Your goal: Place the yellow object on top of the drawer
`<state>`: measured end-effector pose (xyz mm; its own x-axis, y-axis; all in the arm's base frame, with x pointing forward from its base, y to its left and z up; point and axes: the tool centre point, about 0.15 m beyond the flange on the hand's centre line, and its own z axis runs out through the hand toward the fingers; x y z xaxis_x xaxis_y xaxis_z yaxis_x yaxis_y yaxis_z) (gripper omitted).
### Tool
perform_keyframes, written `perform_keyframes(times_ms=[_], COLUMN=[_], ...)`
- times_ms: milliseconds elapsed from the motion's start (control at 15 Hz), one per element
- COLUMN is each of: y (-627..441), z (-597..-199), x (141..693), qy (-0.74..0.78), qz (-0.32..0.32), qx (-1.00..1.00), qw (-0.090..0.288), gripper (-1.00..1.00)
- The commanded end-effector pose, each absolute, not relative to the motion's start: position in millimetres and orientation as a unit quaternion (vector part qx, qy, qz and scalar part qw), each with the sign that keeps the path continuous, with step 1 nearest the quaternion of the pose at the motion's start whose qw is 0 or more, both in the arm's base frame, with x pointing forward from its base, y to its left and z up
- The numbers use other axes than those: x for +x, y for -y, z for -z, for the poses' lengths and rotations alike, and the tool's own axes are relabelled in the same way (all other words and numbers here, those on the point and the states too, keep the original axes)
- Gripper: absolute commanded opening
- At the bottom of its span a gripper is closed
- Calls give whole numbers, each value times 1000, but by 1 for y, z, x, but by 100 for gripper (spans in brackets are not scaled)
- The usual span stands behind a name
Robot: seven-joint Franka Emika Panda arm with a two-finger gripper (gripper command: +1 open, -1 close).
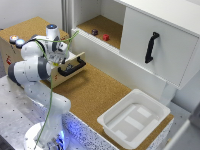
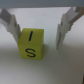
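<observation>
The yellow cube [image 2: 31, 43] is seen in the wrist view lying between the spread fingers [image 2: 11, 24], close to one and not clamped. In the exterior view the gripper [image 1: 58, 59] hangs at the drawer [image 1: 70, 66]. The grasp is judged pending: the fingers must be centred and closed, then the cube lifted onto the top.

The arm [image 1: 37, 70] folds over itself — elbow bent, end effector [image 2: 38, 30] pointing down, fingers [image 2: 63, 27] spread wide apart.
</observation>
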<state>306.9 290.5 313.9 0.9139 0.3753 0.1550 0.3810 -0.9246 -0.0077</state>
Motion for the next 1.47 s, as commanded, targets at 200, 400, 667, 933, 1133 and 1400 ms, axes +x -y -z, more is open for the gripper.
perform_keyframes(times_ms=[200,400,667,933,1133,1400], y=[-294,-315,-343,-378,-410,-456], z=[-365,-400,-442,-466,-469,-463], x=[270,274,305,336,358,370], qy=[197,211,248,319,374,455], qz=[61,94,139,152,148,134], qx=[-978,-973,-959,-936,-915,-880], qw=[1,-18,-2,-4,-23,-34], gripper=[-100,-100,-100,-100,-100,-100])
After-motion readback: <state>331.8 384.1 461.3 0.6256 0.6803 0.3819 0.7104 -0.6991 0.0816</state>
